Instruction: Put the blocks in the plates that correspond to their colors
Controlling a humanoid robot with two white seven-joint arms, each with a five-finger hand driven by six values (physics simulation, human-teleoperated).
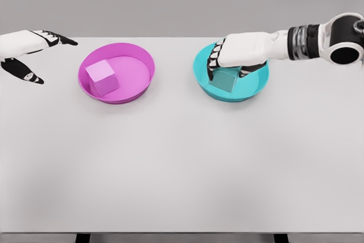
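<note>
No text, label, brand, number or sign can be read anywhere (the view is sharp enough to tell): none on the two plates, on the blocks in them, on the white arms or on the pale surface.

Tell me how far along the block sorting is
Done: the pink block sits in the pink plate, and the left hand is open, clear of it. In hand: the right hand grips the teal block inside the teal plate. Left: letting go and pulling away.
</note>
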